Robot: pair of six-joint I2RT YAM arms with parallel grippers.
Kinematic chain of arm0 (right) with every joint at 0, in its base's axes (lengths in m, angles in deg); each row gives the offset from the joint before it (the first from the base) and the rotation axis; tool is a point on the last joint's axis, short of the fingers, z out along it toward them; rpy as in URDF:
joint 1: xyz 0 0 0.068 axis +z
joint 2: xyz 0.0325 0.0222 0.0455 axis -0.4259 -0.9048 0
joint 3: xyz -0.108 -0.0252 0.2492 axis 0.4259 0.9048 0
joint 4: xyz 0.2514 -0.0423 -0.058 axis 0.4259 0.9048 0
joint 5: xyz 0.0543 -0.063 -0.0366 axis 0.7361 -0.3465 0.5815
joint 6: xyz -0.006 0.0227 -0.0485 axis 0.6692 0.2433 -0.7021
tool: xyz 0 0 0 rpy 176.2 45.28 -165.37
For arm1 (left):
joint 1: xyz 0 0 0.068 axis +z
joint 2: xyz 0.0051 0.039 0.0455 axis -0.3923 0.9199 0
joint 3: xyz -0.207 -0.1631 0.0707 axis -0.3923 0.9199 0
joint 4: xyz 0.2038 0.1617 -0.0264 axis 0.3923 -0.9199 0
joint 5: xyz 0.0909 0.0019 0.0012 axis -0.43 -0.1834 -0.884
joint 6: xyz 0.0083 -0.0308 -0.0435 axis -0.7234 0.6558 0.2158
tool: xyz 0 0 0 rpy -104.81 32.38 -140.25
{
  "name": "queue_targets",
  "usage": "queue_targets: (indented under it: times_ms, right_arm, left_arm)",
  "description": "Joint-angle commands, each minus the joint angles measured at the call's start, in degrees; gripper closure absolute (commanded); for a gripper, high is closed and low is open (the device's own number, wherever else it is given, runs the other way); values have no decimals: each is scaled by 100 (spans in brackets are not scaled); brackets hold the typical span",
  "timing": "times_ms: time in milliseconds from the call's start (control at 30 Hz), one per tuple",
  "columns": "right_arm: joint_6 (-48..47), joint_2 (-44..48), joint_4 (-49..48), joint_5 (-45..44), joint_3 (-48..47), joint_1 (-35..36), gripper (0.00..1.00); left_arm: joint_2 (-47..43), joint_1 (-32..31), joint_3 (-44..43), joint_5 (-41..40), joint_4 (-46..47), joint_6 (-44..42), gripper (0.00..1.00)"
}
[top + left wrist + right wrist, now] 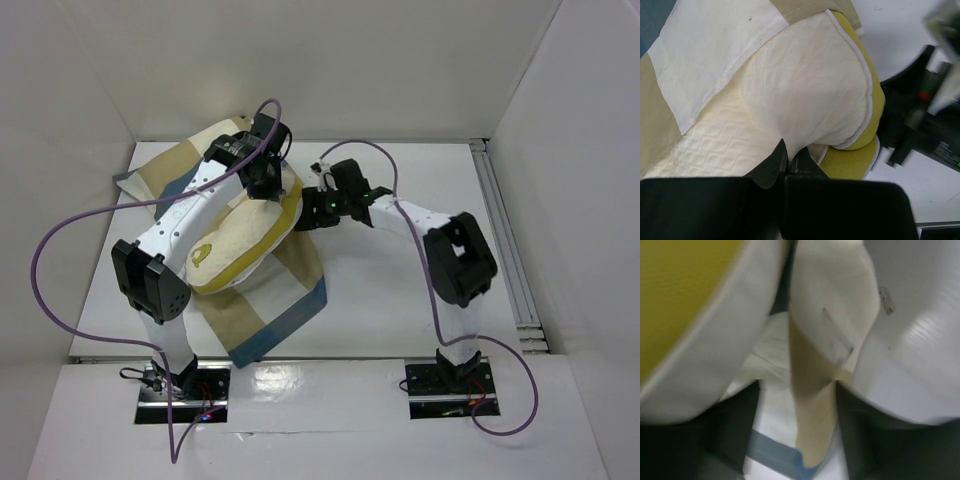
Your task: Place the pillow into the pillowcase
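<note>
White table [400,300], white walls [350,70] on three sides. Pillow [240,235] is held up left of centre over the pillowcase [290,290], its far end inside the opening. Left gripper [790,157]: fingers almost together, pinching a fold of pillow. Right gripper [797,390] is at the pillow's right edge, jaws apart, with a strip of pillowcase hanging between them, unclamped.

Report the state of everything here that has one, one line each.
pillow: held up at its far part by the left claw, mostly bare, part of it covered by a layer of checked cloth.
pillowcase: limp, spread under the pillow, one layer draped over it.
left claw: shut, pinching the pillow's cover.
right claw: pillowcase cloth between its fingers; view too blurred to tell whether it grips.
</note>
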Motion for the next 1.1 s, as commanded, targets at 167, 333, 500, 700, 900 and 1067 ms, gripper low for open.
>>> queue_targets:
  times_ms: [167,333,500,700,900,1067]
  right_arm:
    - [-256,-516,-147,337,-881,-118,100]
    - [-240,1430,653,-488,-987,-242,100]
    - [243,2789,1119,-806,-365,-189,100]
    - [516,3369,1761,-920,1060,-136,100]
    - [464,3809,2956,-1596,1421,-259,100]
    - [402,3923,3871,-2080,1492,-663,100]
  left_arm:
    - [-337,32,-82,31,107,-43,100]
    - [65,-177,-1974,-619,-1417,255,100]
    - [321,-460,-1518,-444,-652,527,100]
    - [2050,-460,-1689,-1068,-376,2030,100]
    - [1905,-460,-1516,-1068,352,2531,100]
    - [2140,-513,-1883,-1140,772,2735,100]
